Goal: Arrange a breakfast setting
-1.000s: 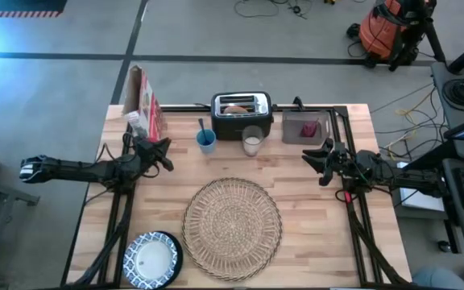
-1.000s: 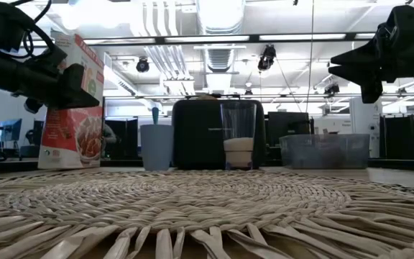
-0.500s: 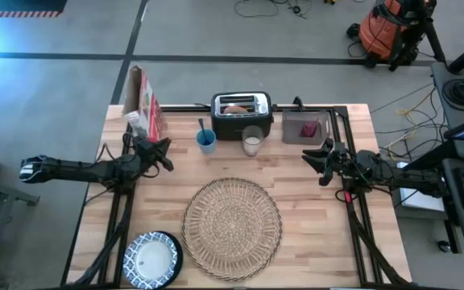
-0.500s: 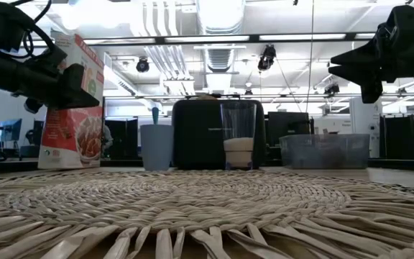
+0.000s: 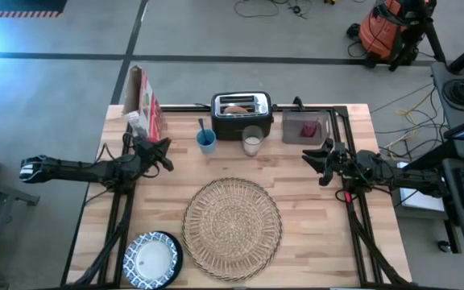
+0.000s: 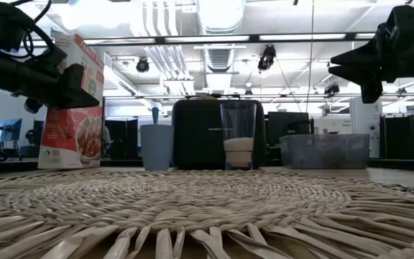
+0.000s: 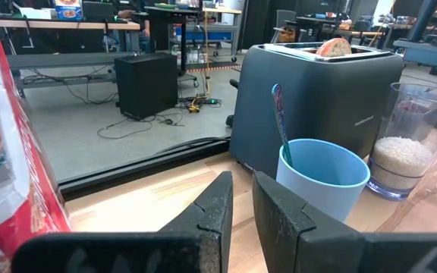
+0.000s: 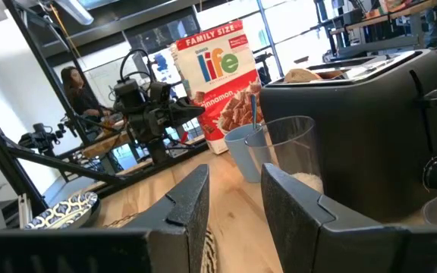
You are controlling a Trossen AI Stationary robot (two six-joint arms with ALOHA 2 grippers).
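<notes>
We hover both arms above the worktop (image 5: pixel 312 217), holding nothing. Left gripper (image 5: pixel 164 153) fingers (image 7: pixel 217 205) nearly closed, right gripper (image 5: pixel 311 157) fingers (image 8: pixel 192 199) part open. Placemat (image 5: pixel 232 228) sits centre-near; bowl (image 5: pixel 152 259) on plate (image 5: pixel 171 246) near-left; glass (image 5: pixel 252 140) far, beside cup (image 5: pixel 206 140) and touching-close to toaster (image 5: pixel 241 113). Risk: reaching the glass, we clip the cup or toaster and spill. Spoon and red item: in the cup and in the grey tray, respectively.

Bright overhead ceiling light; soft shadows; sharp.
</notes>
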